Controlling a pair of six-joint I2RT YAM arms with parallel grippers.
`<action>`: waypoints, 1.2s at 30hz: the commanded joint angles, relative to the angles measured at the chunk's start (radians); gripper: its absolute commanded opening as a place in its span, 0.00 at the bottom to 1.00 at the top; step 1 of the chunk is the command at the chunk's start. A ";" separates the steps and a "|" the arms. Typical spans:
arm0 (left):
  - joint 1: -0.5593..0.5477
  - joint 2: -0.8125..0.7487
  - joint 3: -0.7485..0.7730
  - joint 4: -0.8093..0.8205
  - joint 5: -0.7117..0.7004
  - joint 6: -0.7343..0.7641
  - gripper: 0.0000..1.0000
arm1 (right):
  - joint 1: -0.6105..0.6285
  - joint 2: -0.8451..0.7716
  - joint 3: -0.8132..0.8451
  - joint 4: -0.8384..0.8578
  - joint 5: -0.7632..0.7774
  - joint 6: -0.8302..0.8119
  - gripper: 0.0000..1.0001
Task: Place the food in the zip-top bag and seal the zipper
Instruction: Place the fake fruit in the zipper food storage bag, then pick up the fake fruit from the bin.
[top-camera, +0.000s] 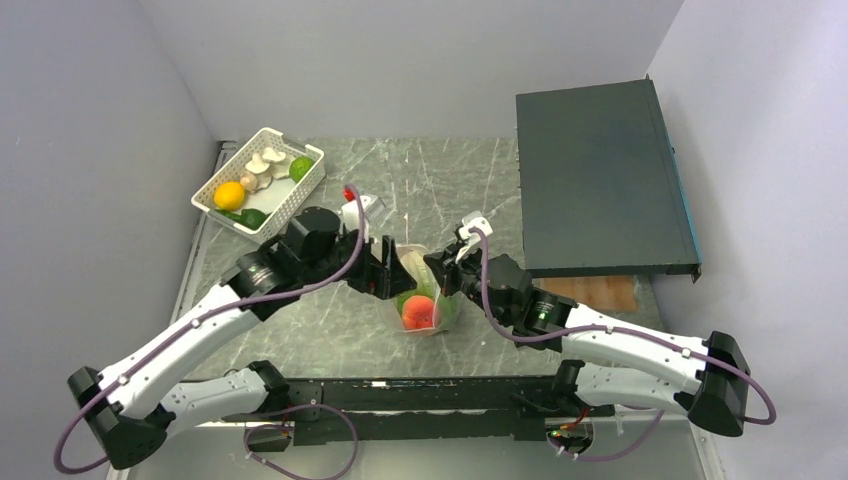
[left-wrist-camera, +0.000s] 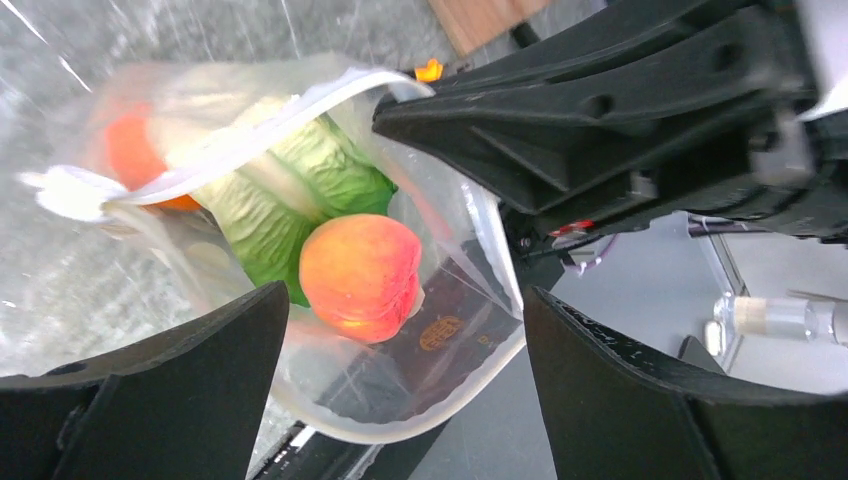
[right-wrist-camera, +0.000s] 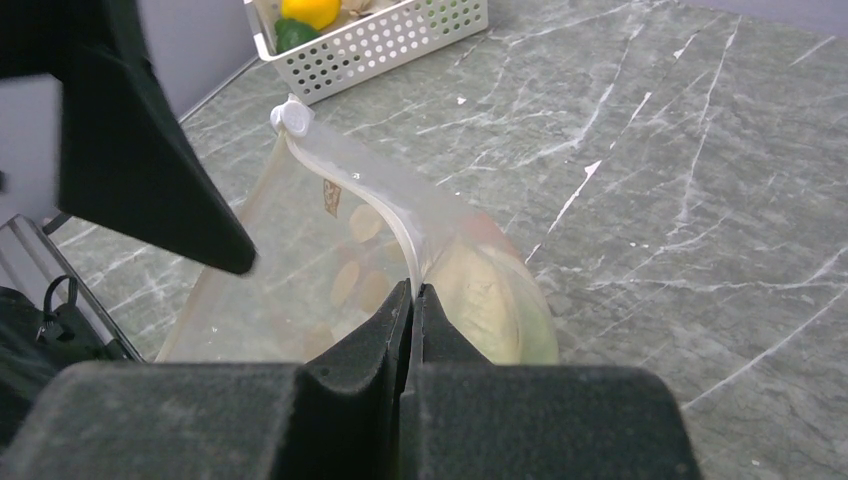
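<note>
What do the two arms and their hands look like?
The left arm and right arm have white links and black joints. A purple cable runs along each. The left hand and right hand are black, each with two wedge-shaped fingers.

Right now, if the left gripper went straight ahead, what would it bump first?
Probably the zip-top bag, whose open mouth faces the left gripper, then the red-orange round fruit just inside; depth is unclear.

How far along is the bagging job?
Done: lettuce and the red-orange fruit are in the zip-top bag. In hand: right gripper pinches the rim; left gripper open at the mouth. Left: citrus, mushrooms, green fruit and dark vegetable in the basket; zipper unsealed.
</note>
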 joint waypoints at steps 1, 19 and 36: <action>-0.002 -0.094 0.113 -0.073 -0.129 0.070 0.93 | 0.002 0.008 0.022 0.048 -0.013 0.012 0.00; 0.292 -0.212 0.008 -0.250 -0.774 0.067 1.00 | 0.001 0.022 0.026 0.048 -0.017 0.012 0.00; 0.962 0.520 0.404 -0.167 -0.405 0.227 1.00 | 0.002 0.050 0.033 0.050 -0.022 0.006 0.00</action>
